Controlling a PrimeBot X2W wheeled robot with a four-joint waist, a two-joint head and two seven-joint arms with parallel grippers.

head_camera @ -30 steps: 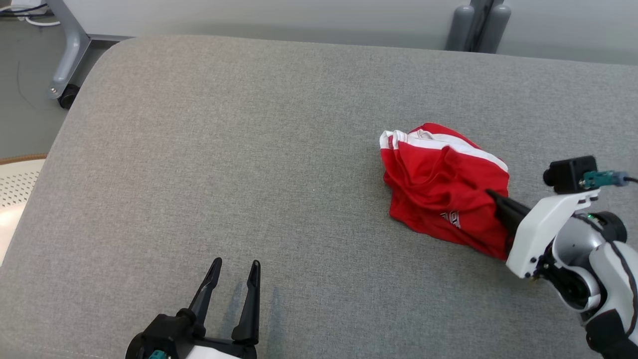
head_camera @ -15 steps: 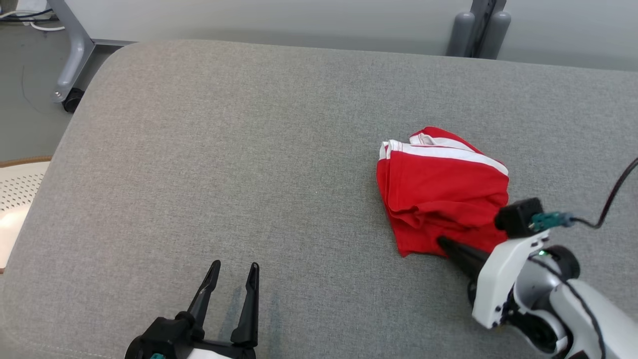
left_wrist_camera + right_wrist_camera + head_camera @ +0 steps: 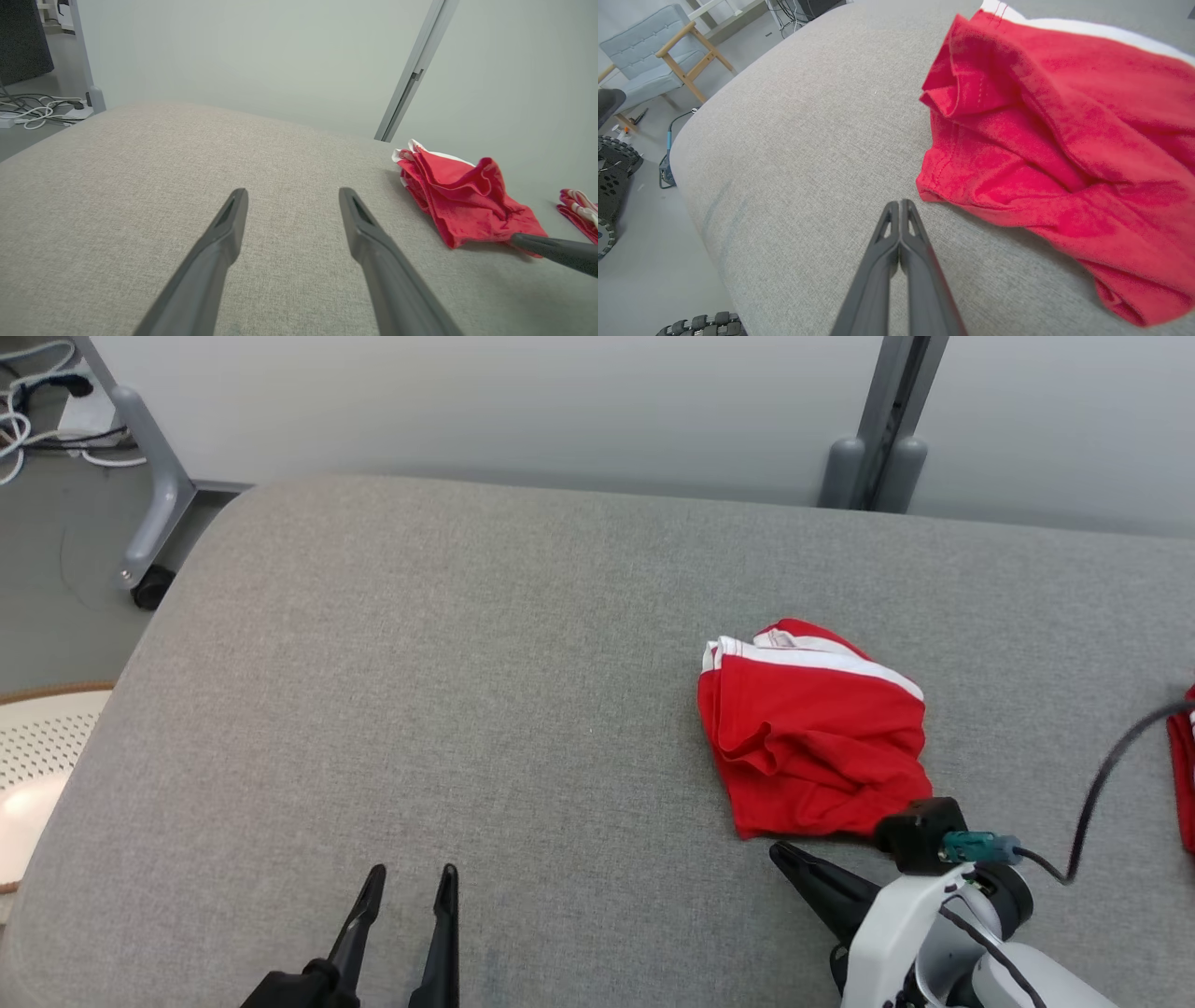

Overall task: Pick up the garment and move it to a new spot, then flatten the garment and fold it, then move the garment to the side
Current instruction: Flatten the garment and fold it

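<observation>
The garment (image 3: 812, 747) is red with white stripes and lies in a loose folded bundle right of centre on the grey cushioned surface (image 3: 448, 691); it also appears as the garment (image 3: 462, 200) and the garment (image 3: 1045, 140). My right gripper (image 3: 780, 852) is shut with nothing in it, its tip just below the garment's near-left corner and apart from the cloth. The shut tips show as my right gripper (image 3: 900, 205). At the bottom left my left gripper (image 3: 409, 887) stands open and empty, far from the garment, seen too as my left gripper (image 3: 292, 198).
A second red and white cloth (image 3: 1184, 775) lies at the right edge. A grey post (image 3: 878, 439) rises behind the surface, and a wheeled frame leg (image 3: 149, 513) stands on the floor at the back left. A pale perforated seat (image 3: 37, 756) sits beyond the left edge.
My right gripper has pulled back off the garment toward the near edge, leaving the cloth lying free. The head camera has tilted up, shifting the whole picture down. The left gripper moved only slightly.
</observation>
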